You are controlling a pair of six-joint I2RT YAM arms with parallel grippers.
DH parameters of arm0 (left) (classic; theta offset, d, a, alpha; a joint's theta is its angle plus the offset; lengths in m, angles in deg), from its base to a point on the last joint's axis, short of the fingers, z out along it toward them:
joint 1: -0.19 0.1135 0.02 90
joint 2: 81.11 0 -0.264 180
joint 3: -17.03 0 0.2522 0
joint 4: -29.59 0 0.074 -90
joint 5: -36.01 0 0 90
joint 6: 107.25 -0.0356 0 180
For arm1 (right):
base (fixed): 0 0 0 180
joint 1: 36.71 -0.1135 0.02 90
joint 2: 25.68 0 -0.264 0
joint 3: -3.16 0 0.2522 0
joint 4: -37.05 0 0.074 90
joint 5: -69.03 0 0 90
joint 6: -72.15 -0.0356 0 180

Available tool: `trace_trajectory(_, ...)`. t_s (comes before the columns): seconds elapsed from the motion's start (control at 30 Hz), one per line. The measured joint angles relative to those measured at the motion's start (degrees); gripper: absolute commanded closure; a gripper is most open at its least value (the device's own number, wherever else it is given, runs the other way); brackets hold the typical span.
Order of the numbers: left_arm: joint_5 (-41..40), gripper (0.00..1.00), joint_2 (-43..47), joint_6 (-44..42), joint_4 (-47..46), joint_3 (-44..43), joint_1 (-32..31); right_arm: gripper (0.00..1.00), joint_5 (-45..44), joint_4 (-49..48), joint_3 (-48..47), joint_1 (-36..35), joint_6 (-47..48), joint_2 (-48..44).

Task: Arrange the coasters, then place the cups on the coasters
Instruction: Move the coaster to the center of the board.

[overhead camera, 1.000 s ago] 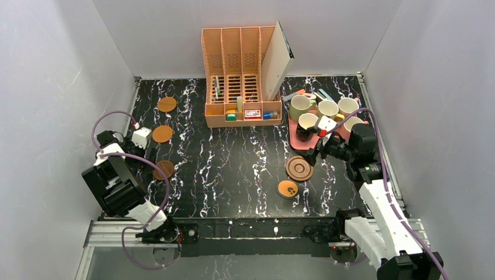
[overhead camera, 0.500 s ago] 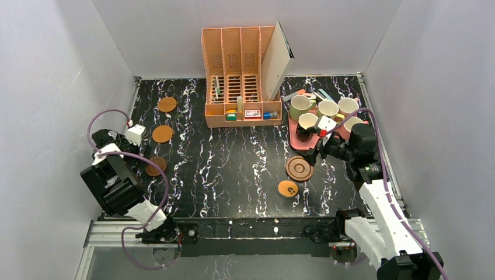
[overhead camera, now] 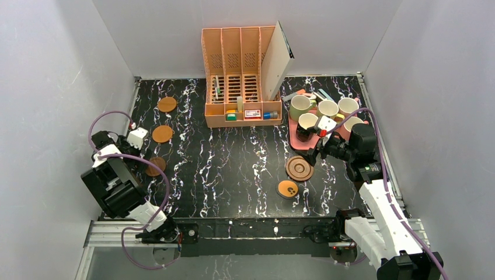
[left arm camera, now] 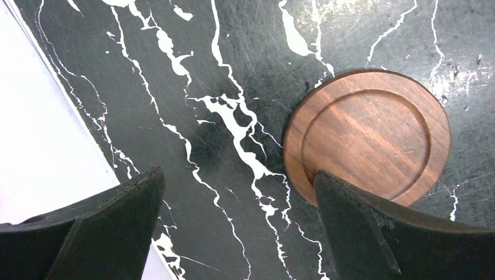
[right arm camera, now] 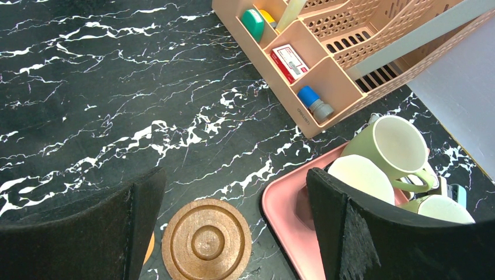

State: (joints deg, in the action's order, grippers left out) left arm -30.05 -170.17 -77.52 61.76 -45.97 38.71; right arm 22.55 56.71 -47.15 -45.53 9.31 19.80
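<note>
The left gripper (left arm camera: 233,185) hangs with its jaws spread wide and empty at the left edge of the tabletop (overhead camera: 233,157). One finger (left arm camera: 379,233) covers the near rim of the dark brown coaster (left arm camera: 366,137), which lies flat on the marble. From above only part of that coaster (overhead camera: 155,165) shows. The rest is under the arm, and the claw itself is hard to make out there. A plain orange-brown coaster (overhead camera: 162,133) and a second like it (overhead camera: 167,104) lie farther back along the same edge, seen only from above.

The right gripper (right arm camera: 233,178) is likewise spread, pinching nothing. The ringed wooden coaster (right arm camera: 206,239) lies between its fingers, just beside the pink tray (right arm camera: 280,204) toward the right edge. Its finger hides all but a sliver of the orange marked coaster (overhead camera: 287,189), which shows whole from above.

The wrist view gives the olive green cup (right arm camera: 394,149) clearly. Two more are cut off by the finger and the frame. The top view shows five cups (overhead camera: 328,108) on the tray, one partly behind the right arm.
</note>
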Motion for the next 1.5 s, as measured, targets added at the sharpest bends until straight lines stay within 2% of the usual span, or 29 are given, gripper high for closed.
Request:
trace_trajectory(0.6,3.04,0.02,0.5,-0.02,8.87,-0.87,1.03,0.02,0.15,0.0,0.0,0.0,-0.02,-0.02)
trace_trajectory(0.97,11.45,0.02,0.5,7.45,11.41,-6.47,6.03,0.02,-2.69,0.22,-0.04,-0.09,-0.04,-1.29)
trace_trajectory(1.07,13.03,0.02,0.5,9.88,10.64,-7.61,7.28,0.02,-5.88,2.75,-0.79,-0.2,0.5,-1.4)
trace_trajectory(1.2,14.27,0.02,0.5,12.59,9.22,-7.61,7.54,0.02,-8.74,11.78,-4.61,0.5,3.69,-0.7)
trace_trajectory(1.5,21.84,0.02,0.76,17.84,5.7,-6.69,7.5,0.02,-0.66,23.04,-7.1,23.87,6.1,-2.49)
